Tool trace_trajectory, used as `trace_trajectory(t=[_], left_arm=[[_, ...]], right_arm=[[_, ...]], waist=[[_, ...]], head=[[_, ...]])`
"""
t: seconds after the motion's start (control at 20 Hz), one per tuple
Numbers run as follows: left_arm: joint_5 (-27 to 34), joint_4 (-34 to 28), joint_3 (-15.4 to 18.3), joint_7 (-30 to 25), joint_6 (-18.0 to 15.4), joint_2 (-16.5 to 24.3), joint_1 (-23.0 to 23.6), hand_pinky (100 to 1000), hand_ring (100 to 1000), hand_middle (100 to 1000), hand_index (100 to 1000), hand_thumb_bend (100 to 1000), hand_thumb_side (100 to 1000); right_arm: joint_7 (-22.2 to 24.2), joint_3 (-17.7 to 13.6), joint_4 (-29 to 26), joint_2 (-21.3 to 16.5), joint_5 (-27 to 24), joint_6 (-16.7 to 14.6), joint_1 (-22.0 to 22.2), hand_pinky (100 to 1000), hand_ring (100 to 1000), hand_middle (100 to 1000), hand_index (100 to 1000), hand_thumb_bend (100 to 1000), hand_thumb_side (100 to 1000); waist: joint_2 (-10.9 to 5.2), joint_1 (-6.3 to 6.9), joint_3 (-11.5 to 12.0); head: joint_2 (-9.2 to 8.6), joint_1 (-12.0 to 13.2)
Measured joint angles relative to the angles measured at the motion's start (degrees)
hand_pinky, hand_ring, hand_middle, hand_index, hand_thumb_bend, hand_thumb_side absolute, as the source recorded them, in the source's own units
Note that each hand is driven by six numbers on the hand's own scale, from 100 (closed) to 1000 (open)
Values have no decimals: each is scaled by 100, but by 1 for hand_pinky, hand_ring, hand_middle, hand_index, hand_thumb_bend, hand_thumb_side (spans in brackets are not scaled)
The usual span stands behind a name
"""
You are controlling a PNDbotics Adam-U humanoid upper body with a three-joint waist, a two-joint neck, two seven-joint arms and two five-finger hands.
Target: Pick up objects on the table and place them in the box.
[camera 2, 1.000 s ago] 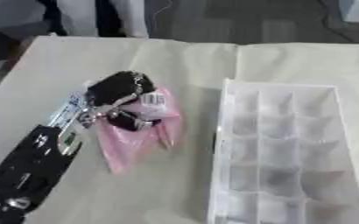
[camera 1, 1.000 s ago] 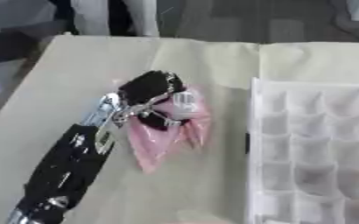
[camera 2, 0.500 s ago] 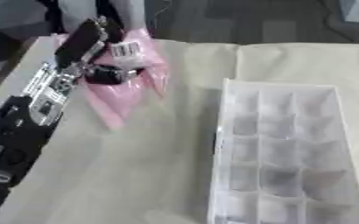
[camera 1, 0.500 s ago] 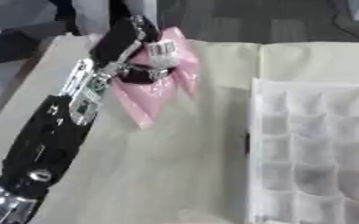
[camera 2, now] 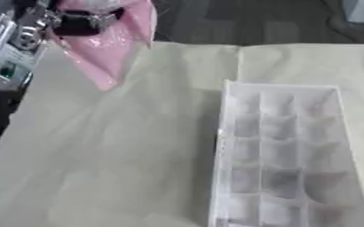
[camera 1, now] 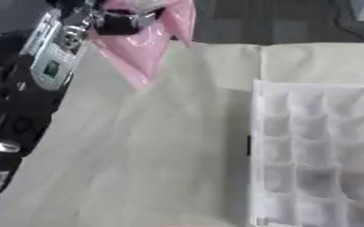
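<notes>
Gripping pink bag point(camera 1: 142, 42), left robot hand point(camera 1: 116, 20)

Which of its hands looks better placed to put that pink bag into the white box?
The left hand. Its fingers are already curled round the pink bag, lifted off the table, with the white box off to its right. The right hand shows in neither view.

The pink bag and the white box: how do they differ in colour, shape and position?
The pink bag is pink, soft and crumpled, tapering to a point; the white box is pale, stiff and divided into many compartments. The bag hangs in the air, held by the fingers of the left hand; the box rests flat on the table. Both look translucent.
</notes>
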Motion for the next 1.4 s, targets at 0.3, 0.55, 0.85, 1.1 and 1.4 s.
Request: trace_trajectory(t=[0.3,0.55,0.85,1.1,1.4], left_arm=[[448,-342,-430,-578,46,-30,-277,100,100,100,153,311,100],[544,-278,-863,-1058,-198,-275,-668,100,100,100,155,299,100],[471,-19,-1344,-1530,-606,-740,-1039,100,100,100,158,317,100],[130,214,-1601,-1672,-996,-1120,-1300,100,100,100,162,355,100],[-127,386,-1768,-1627,-1249,-1430,-1566,100,100,100,163,367,100]], right_arm=[[4,11,0,0,-7,4,-3,549,625,606,660,442,782],[30,47,0,0,-29,13,-50,550,625,606,660,443,781],[68,95,0,5,-82,31,-120,547,623,605,660,443,785],[117,148,0,6,-129,52,-192,548,623,605,661,443,782],[156,180,0,6,-158,65,-207,553,626,606,661,447,766]], waist=[[0,0,-92],[0,35,-175],[4,76,-353],[42,136,-471],[68,189,-575]], head=[[0,0],[0,15],[0,109],[0,186],[0,363]])
